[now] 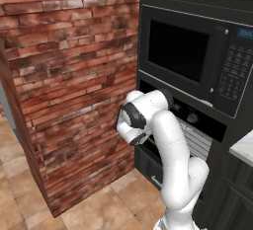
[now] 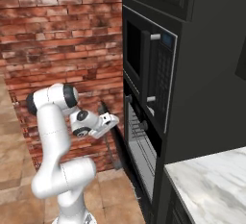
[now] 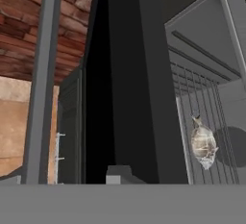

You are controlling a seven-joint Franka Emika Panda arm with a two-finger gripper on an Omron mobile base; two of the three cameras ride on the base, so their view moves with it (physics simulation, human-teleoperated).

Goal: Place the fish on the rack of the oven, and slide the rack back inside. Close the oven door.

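The fish (image 3: 202, 143), small and mottled grey-brown, lies on the rack (image 3: 202, 103) inside the pale grey cavity of the oven (image 3: 202, 31). The same rack (image 1: 197, 142) shows under the oven's knob strip (image 1: 192, 118). The oven door (image 2: 117, 151) stands partly raised, tilted out from the front. In the hand view its dark edge (image 3: 129, 74) and grey bar handle (image 3: 43, 74) loom close. My gripper (image 2: 109, 120) sits just outside the door near its upper edge. How far the jaws are apart is unclear.
A black keypad microwave (image 1: 188, 56) is built in above the oven. A red brick wall (image 1: 69, 76) runs along the left, close to the arm. A marble counter (image 2: 211, 189) lies to the right. Tiled floor (image 1: 99, 209) spreads below.
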